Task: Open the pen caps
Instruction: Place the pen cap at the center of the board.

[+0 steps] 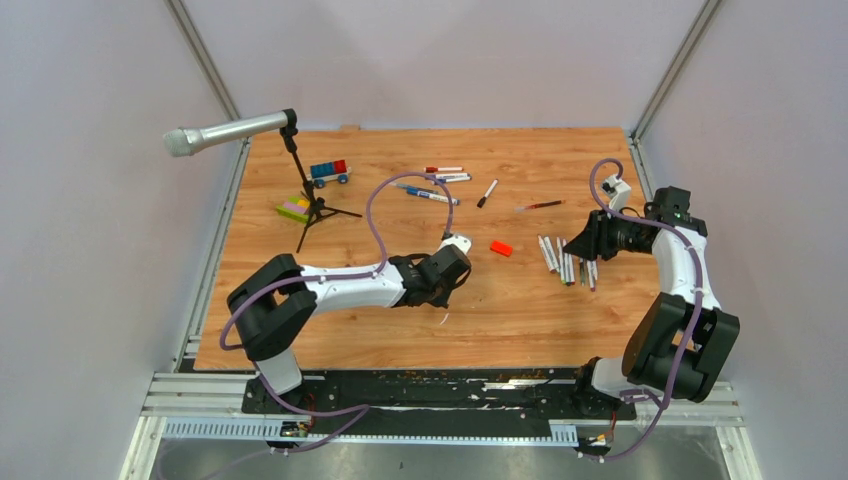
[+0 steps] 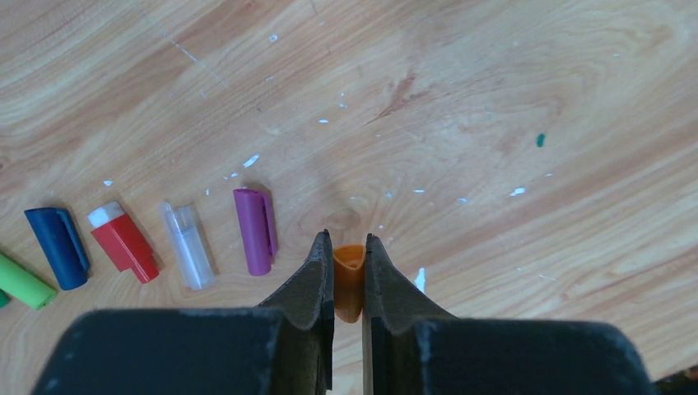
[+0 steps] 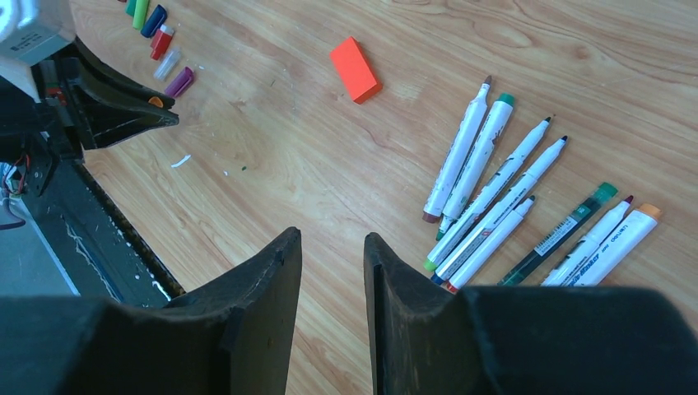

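My left gripper (image 2: pixel 348 240) is shut on an orange pen cap (image 2: pixel 349 280), held low over the wood. Left of it a row of loose caps lies on the table: purple (image 2: pixel 254 230), clear (image 2: pixel 188 245), red (image 2: pixel 124 243), blue (image 2: pixel 58 247) and green (image 2: pixel 22 281). My right gripper (image 3: pixel 332 239) is open and empty, above bare wood. Several uncapped pens (image 3: pixel 502 202) with white barrels lie fanned out to its right; they also show in the top view (image 1: pixel 566 260). More pens (image 1: pixel 432 186) lie at the back of the table.
An orange-red block (image 1: pixel 501 248) lies mid-table, also in the right wrist view (image 3: pixel 355 69). A grey microphone (image 1: pixel 225 133) on a black tripod and toy bricks (image 1: pixel 329 173) stand at the back left. The left arm (image 3: pixel 99 111) shows in the right wrist view.
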Robot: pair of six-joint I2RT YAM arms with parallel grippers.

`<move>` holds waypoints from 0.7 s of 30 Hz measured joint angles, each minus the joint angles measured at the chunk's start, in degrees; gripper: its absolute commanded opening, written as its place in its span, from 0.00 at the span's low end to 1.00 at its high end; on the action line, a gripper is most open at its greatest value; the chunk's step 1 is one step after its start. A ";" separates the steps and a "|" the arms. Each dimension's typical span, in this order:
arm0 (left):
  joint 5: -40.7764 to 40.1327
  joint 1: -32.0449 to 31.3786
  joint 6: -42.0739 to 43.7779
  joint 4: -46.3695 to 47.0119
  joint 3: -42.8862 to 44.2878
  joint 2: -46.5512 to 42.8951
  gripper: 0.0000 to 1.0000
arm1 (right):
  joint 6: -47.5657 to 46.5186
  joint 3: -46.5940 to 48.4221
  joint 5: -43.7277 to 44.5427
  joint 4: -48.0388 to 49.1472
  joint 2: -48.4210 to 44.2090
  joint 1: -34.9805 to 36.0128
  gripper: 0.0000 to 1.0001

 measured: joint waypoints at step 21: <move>-3.54 0.00 -0.20 -4.87 2.97 5.09 0.32 | -1.03 -0.02 -0.85 -0.02 0.83 -0.63 0.35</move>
